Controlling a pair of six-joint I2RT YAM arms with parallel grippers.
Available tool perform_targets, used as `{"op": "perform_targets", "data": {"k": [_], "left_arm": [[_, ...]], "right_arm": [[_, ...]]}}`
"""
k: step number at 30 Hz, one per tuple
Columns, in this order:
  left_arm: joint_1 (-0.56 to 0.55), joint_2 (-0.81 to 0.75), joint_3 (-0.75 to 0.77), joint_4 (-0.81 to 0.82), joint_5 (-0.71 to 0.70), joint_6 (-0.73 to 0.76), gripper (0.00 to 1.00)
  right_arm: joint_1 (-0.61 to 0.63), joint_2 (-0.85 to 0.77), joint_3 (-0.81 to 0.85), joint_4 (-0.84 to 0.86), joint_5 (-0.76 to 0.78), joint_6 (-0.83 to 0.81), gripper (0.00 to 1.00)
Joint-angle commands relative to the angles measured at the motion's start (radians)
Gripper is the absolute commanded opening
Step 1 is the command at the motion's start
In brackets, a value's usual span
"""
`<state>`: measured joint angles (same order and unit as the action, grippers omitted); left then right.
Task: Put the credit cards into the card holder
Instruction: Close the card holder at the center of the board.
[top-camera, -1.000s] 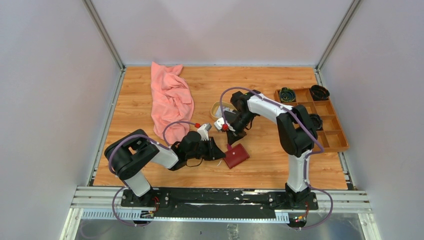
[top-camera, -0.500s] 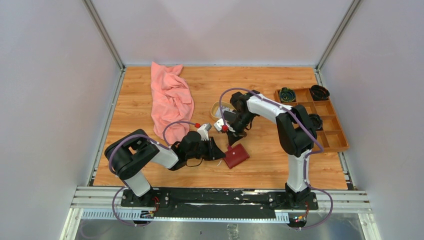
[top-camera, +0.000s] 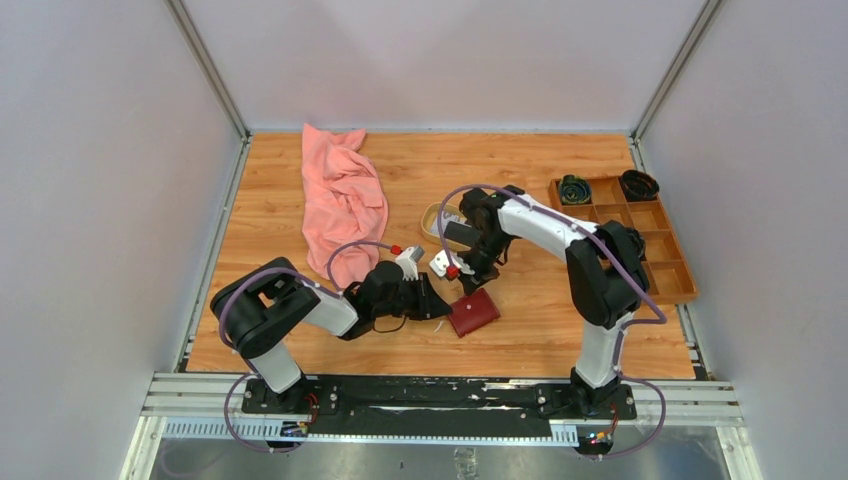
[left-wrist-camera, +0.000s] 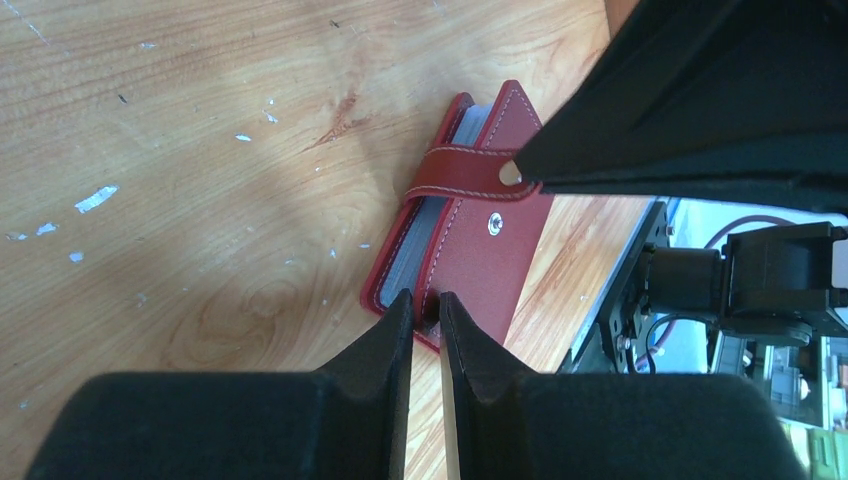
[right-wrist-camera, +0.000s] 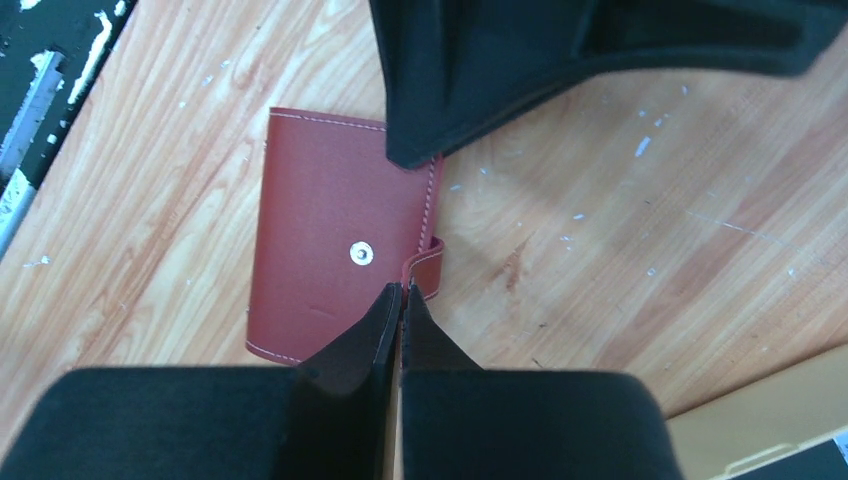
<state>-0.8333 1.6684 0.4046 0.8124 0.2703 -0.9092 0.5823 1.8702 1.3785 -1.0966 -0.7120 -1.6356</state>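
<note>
The dark red card holder (top-camera: 474, 313) lies folded on the wood floor, snap (right-wrist-camera: 362, 253) facing up. My left gripper (top-camera: 441, 307) is shut on its near edge, and in the left wrist view the fingertips (left-wrist-camera: 425, 312) pinch the red cover (left-wrist-camera: 480, 240). My right gripper (top-camera: 478, 284) stands over it, shut on the tip of the strap (right-wrist-camera: 427, 272). Grey edges (left-wrist-camera: 430, 235) show inside the fold; I cannot tell if they are cards or panels. No loose credit card shows clearly; a dark flat piece (top-camera: 456, 233) lies in the tan dish.
An oval tan dish (top-camera: 436, 212) sits just behind the right gripper. A pink cloth (top-camera: 342, 200) lies at the back left. A brown compartment tray (top-camera: 640, 245) with dark round items stands at the right.
My right gripper has barely moved, still over the card holder, and now grips its strap. The left arm has stayed put.
</note>
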Motion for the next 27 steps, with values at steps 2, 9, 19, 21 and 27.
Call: {"op": "perform_targets", "data": {"k": [2, 9, 19, 21, 27], "left_arm": [[0.005, 0.006, 0.004, -0.055, -0.023, 0.03, 0.19], [0.005, -0.211, -0.037, -0.138, -0.08, 0.073, 0.38], [-0.068, -0.32, -0.065, -0.153, -0.112, -0.002, 0.33], [-0.08, -0.284, -0.046, -0.152, -0.128, -0.009, 0.28], [-0.099, -0.168, 0.029, -0.151, -0.143, -0.008, 0.22]], "right_arm": [[0.046, -0.072, -0.073, 0.033, 0.034, 0.089, 0.0], [0.047, -0.123, -0.166, 0.122, 0.011, 0.165, 0.0], [0.047, -0.197, -0.264, 0.279, 0.012, 0.281, 0.0], [0.047, -0.193, -0.267, 0.286, 0.018, 0.286, 0.0], [0.047, -0.204, -0.288, 0.286, 0.025, 0.269, 0.0]]}}
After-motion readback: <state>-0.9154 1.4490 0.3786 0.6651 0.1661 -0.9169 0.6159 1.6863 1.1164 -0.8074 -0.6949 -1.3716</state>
